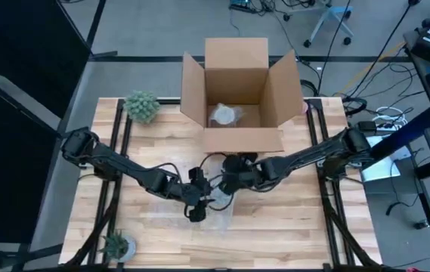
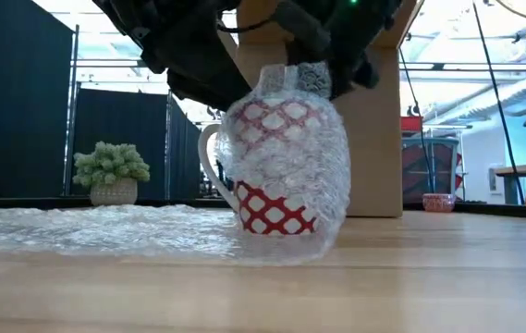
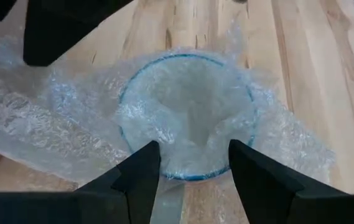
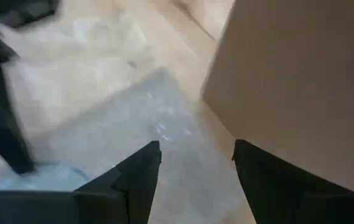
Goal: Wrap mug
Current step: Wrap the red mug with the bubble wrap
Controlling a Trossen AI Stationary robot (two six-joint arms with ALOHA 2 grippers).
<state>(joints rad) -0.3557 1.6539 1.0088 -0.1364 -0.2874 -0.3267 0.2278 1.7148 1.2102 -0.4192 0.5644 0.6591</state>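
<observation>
The red-and-white mug (image 2: 276, 185) at frame centre is half covered in bubble wrap (image 2: 115, 231); the left pincer (image 3: 192, 165), open and empty, should tuck the wrap into the rim, the right pincer (image 4: 195, 163) open nearby.

The open cardboard box (image 1: 236, 94) blocks the table's (image 1: 290, 219) far middle, two potted plants (image 1: 142, 106) (image 1: 116, 244) crowd its left edge, while the near right stays bare.

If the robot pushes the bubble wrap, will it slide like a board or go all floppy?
Probably floppy: the bubble wrap lies crumpled on the table and bends around the mug. It looks thin and clear, so likely very light. Pushed, it would probably bunch up rather than slide stiffly.
</observation>
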